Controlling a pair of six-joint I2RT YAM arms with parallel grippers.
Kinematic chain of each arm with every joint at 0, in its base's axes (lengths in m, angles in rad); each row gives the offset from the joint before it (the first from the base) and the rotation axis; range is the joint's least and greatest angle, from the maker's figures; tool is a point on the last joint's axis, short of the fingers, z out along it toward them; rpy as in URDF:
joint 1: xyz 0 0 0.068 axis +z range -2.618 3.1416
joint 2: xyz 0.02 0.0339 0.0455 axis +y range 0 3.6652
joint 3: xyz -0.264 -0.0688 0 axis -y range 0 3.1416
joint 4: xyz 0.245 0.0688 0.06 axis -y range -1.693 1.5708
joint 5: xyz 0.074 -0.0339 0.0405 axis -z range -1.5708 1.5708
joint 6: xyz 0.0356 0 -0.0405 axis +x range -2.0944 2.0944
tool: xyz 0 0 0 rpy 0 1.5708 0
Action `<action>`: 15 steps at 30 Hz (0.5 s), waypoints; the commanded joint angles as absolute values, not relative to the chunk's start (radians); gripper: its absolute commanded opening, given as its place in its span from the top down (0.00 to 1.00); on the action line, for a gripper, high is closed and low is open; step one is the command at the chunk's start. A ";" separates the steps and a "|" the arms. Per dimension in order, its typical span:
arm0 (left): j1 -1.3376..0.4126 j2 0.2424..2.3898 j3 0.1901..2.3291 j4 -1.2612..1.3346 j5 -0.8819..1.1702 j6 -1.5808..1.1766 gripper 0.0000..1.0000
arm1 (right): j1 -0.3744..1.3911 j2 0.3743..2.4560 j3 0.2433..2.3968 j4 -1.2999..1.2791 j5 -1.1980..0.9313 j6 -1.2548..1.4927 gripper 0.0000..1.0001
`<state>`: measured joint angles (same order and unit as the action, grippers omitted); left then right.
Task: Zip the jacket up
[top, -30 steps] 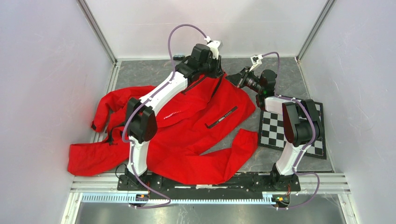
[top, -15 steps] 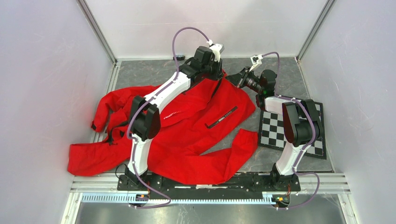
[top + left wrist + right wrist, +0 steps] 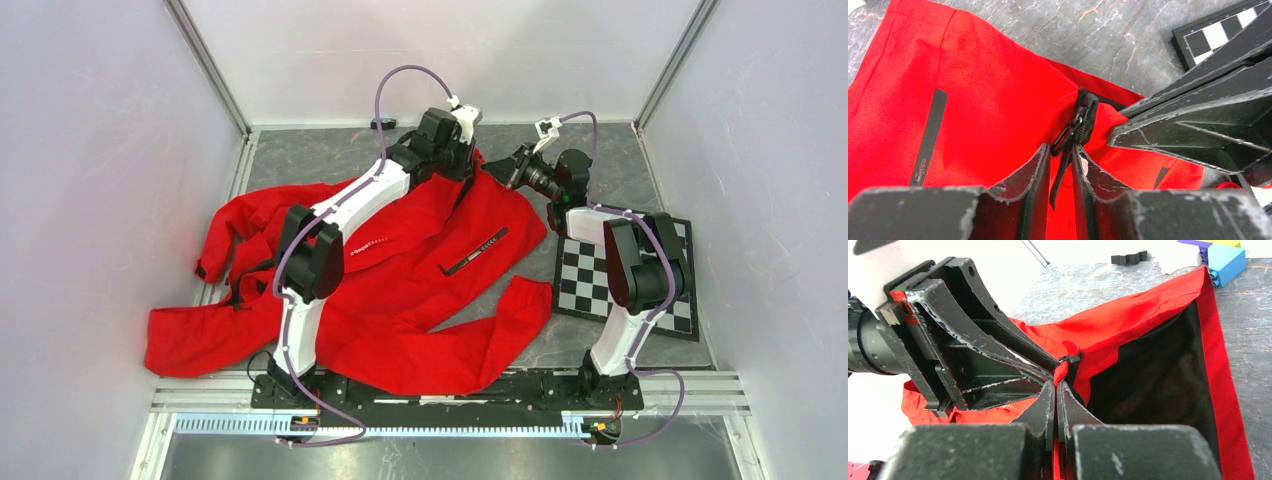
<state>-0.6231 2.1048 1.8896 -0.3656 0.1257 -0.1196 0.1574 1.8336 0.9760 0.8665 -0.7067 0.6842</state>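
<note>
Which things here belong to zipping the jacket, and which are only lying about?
For the job: jacket; zipper pull; left gripper, open around the pull; right gripper, pinching the jacket edge.
Lying about: checkerboard; blue toy block; small black piece.

place: robot lab cell | cues: white panel walls (image 3: pixel 90 150), aluminium rails (image 3: pixel 210 70), checkerboard board (image 3: pixel 580 290)

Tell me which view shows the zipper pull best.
Left wrist: the zipper pull hangs close-up between the left fingers. Right wrist shows only the zipper's black end beside the jacket edge pinched by the right fingers. From the top, the left arm hides it.
</note>
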 commanded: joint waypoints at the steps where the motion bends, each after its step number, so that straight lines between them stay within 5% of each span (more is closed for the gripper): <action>1: -0.627 2.044 1.883 -0.352 0.081 -0.049 0.72 | 0.161 1.825 1.012 0.936 -0.715 0.685 1.00; 15: -0.659 2.079 1.957 -0.365 0.027 -0.004 0.75 | 0.165 1.822 1.016 0.931 -0.716 0.683 1.00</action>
